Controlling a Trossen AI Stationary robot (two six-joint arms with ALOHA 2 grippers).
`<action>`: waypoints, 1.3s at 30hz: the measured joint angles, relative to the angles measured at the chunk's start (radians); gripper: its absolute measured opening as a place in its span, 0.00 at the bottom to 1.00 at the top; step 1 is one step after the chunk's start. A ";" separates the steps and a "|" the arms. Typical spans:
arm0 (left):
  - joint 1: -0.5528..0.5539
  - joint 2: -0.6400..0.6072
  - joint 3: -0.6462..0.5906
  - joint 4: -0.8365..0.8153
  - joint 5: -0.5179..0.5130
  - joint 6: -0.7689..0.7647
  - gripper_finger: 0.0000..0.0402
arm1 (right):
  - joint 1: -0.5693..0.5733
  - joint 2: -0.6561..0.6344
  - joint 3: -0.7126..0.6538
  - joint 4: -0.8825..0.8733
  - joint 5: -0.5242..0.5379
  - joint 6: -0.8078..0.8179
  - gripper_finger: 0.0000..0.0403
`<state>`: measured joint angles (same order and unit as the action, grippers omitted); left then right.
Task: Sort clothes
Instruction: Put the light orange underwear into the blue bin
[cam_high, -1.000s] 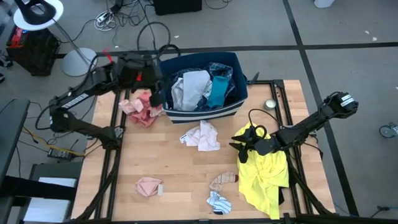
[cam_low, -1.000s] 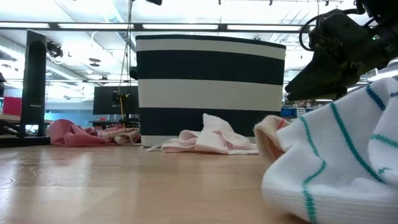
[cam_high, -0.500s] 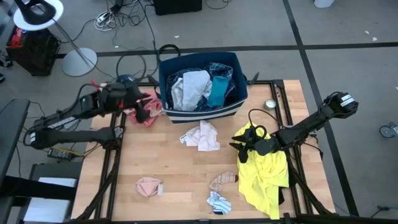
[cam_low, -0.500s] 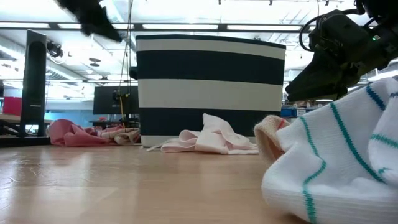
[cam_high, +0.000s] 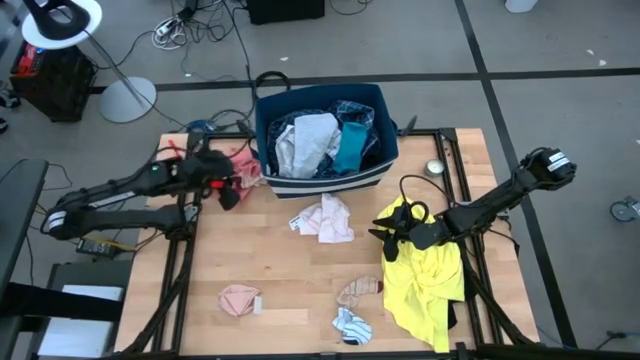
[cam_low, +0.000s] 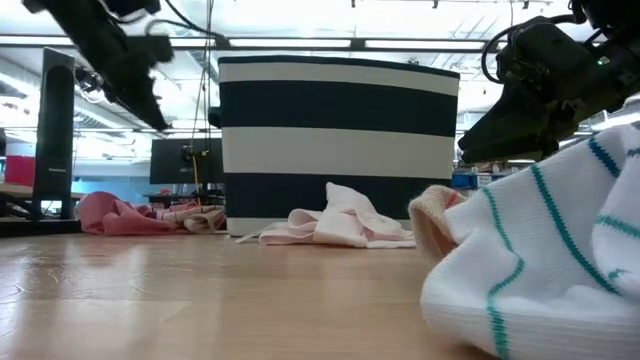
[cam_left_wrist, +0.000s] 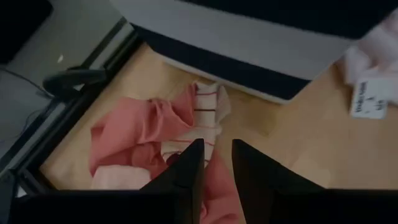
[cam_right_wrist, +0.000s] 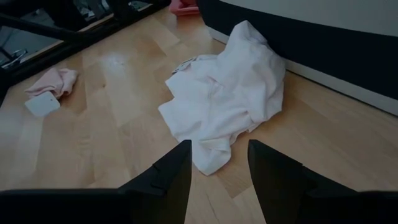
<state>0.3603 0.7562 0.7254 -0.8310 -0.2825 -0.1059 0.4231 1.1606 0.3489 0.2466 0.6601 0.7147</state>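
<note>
I'm seeing left gripper (cam_high: 226, 190) hanging over pink pile (cam_high: 240, 172) at table's far-left corner beside striped bin (cam_high: 325, 175), fingers (cam_left_wrist: 186, 167) slightly parted, pinching nothing. Right gripper (cam_high: 385, 243) hovering at yellow shirt (cam_high: 425, 282) edge, jaws spread, empty, facing white-pink garment (cam_right_wrist: 227, 99) lying mid-table, near bin.

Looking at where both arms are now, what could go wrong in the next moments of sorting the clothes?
1. The left pincer hangs over the pink garment close beside the bin; descending, it might bump the bin wall.
2. That pile is bunched with a striped piece, so both may lift together.
3. The right pincer, open, sits at the yellow shirt and could drag it.
</note>
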 joint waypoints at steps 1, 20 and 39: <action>0.000 0.023 0.000 0.001 -0.001 -0.003 0.22 | 0.000 0.000 0.000 0.000 0.000 0.000 0.39; -0.003 0.155 -0.082 0.058 -0.083 -0.249 0.22 | 0.000 0.000 0.000 -0.011 0.000 0.000 0.38; -0.006 0.120 -0.386 0.222 -0.082 -0.507 0.22 | 0.000 0.000 0.000 -0.012 -0.006 0.000 0.38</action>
<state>0.3542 0.8761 0.3396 -0.6090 -0.3644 -0.6124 0.4236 1.1606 0.3485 0.2342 0.6537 0.7147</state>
